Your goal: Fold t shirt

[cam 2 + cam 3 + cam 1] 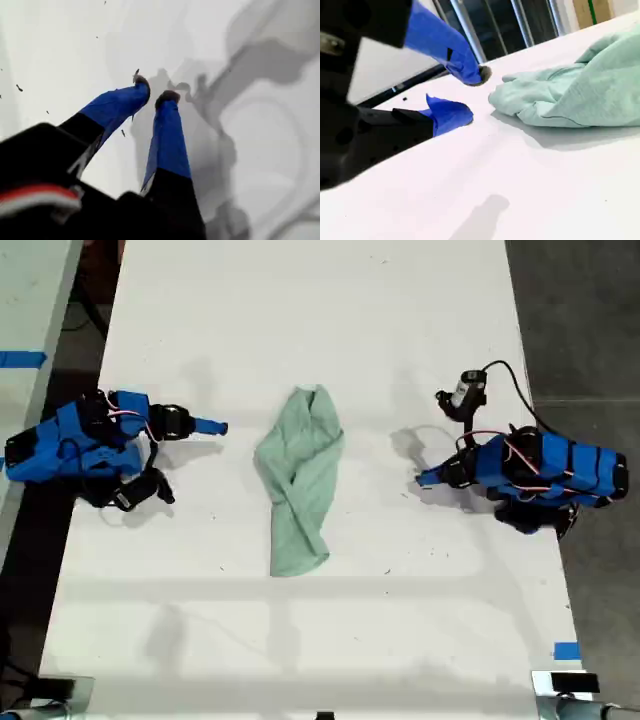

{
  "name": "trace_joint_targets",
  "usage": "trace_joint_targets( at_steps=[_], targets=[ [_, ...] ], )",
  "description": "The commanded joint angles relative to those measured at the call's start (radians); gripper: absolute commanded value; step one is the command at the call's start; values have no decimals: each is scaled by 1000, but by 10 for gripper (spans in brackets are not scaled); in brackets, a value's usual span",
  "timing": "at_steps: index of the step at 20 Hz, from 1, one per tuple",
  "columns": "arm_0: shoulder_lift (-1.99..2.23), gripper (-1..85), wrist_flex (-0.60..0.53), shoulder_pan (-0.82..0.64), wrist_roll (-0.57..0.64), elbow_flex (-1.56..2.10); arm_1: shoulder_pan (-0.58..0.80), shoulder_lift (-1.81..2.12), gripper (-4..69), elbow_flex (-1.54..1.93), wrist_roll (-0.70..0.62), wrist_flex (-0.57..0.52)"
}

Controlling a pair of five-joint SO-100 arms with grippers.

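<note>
Trouble is likeliest at the pinch: the t shirt lies bunched in a twisted strip mid-table, so a grab could catch several layers and drag the bundle rather than spread it. My second gripper hovers low just beside the cloth's edge, jaws slightly apart, holding nothing. My first gripper points down at bare tabletop, fingers a narrow gap apart, empty. Both arms sit folded on either side of the shirt in the exterior view; I cannot tell which is which.
</note>
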Motion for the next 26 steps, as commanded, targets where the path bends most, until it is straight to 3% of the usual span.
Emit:
trace_joint_targets(
  at_steps=[1, 5, 6, 7, 8, 9, 10, 11, 12, 13, 14, 16, 18, 19, 21, 23, 26],
  targets=[
    [8, 72, 0, 138, -195, 40, -130, 14, 59, 55, 25, 5],
    [8, 71, 0, 58, -218, 40, -87, 14, 55, 55, 46, 5],
    [8, 77, -2, 37, -253, 40, -57, 14, 54, 55, 81, 2],
    [8, 89, -2, 46, -403, 40, -17, 15, 54, 55, 132, -14],
    [8, 117, -2, 95, -612, 40, 15, 15, 56, 55, 278, -26],
    [9, 183, -9, 143, -767, 40, 11, 15, 52, 55, 535, -18],
    [12, 267, -44, 190, -795, 40, -28, 15, 36, 55, 712, -2],
    [14, 265, -86, 244, -796, 40, -71, 14, 55, 55, 736, 3],
    [14, 111, -112, 282, -796, 40, -104, 14, 77, 55, 647, 3],
    [14, 14, -49, 305, -796, 40, -114, 15, 77, 54, 641, -6],
    [-3, 23, -3, 322, -773, 40, -98, 15, 73, 51, 632, -26],
    [17, -3, -54, 304, -666, 40, -110, 17, 90, 20, 647, -29],
    [15, -3, -227, 374, -723, 9, -167, -12, 86, -104, 672, -37],
    [-11, -3, -236, 367, -733, -52, -187, -118, 86, -209, 687, -46],
    [-474, -3, -170, 379, -765, -374, -232, -525, 96, -479, 684, -115],
    [-1043, 64, -89, 451, -764, -822, -278, -980, 140, -819, 643, -146],
    [-1669, 193, 184, 540, -796, -1477, -360, -1528, 266, -1359, 588, -87]
  ],
)
